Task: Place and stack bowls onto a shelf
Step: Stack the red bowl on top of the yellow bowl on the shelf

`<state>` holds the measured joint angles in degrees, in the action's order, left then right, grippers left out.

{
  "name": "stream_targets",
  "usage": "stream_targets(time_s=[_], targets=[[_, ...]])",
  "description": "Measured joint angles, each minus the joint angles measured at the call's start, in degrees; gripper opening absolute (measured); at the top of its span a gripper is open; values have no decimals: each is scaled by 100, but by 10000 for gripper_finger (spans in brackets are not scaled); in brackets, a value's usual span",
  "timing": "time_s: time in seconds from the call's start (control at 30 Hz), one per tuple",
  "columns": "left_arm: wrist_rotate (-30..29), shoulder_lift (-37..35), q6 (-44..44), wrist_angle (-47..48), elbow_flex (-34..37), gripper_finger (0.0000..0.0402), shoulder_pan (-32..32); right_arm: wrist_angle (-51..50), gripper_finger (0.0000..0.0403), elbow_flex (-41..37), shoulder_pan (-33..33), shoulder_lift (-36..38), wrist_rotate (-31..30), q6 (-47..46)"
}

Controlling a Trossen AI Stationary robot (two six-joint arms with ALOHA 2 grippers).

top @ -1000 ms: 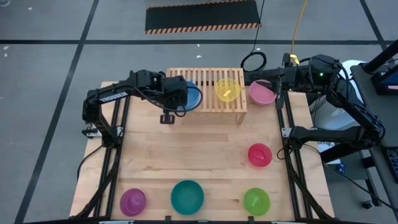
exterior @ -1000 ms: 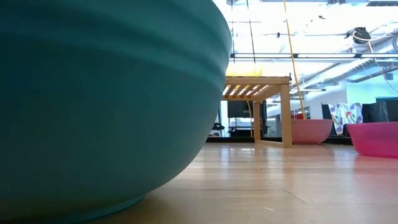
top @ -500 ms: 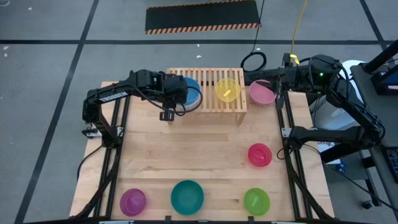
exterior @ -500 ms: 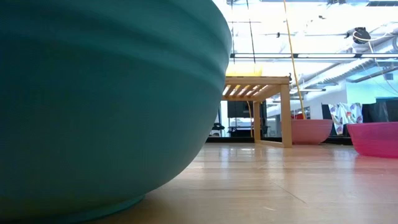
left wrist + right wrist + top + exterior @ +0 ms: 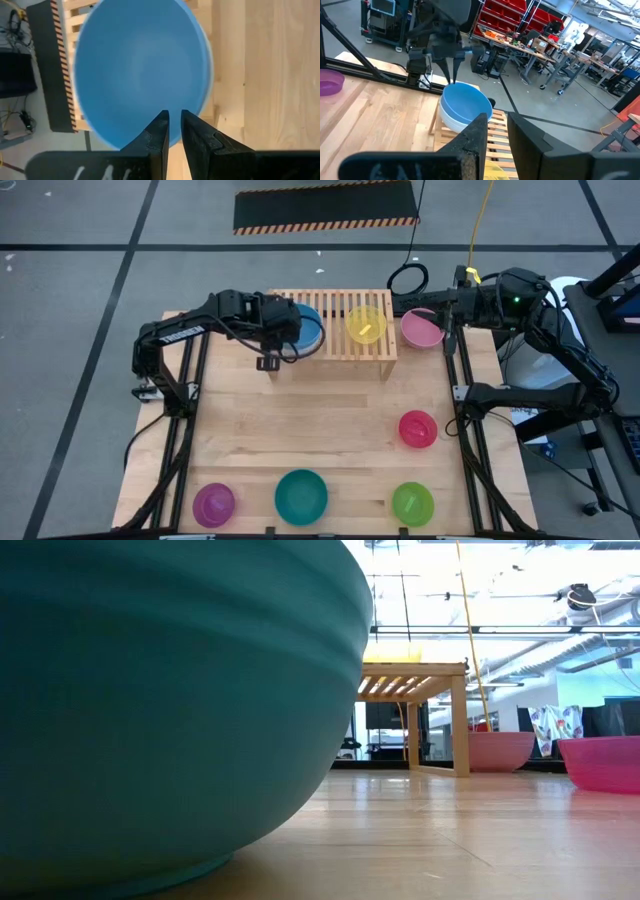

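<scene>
the left gripper (image 5: 290, 330), nearly closed, is seen pinching the rim of the blue bowl (image 5: 305, 330), held at the left end of the shelf (image 5: 375, 345), upper centre. the right gripper (image 5: 495, 131) is seen slightly parted and empty, beside the pink bowl (image 5: 421, 329). a pale wooden table (image 5: 300, 420) is shown on grey floor; the name "TROSSEN" can be read on the left arm.

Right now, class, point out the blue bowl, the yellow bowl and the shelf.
blue bowl (image 5: 142, 70), left wrist view, on its inner floor.
yellow bowl (image 5: 366, 324), high view, on its inside.
shelf (image 5: 335, 302), high view, on bare top slats between the two bowls.
</scene>
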<state>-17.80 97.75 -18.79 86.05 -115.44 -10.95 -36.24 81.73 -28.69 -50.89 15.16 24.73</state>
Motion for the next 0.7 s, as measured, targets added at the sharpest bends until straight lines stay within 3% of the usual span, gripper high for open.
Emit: stream_targets(time_s=[0.33,0.7], targets=[[-29,-252,836,352,-948,56,321,-49,67,0,4,0,2,0],[273,-579,2080,399,-288,56,1487,-72,67,0,4,-20,11,-91]])
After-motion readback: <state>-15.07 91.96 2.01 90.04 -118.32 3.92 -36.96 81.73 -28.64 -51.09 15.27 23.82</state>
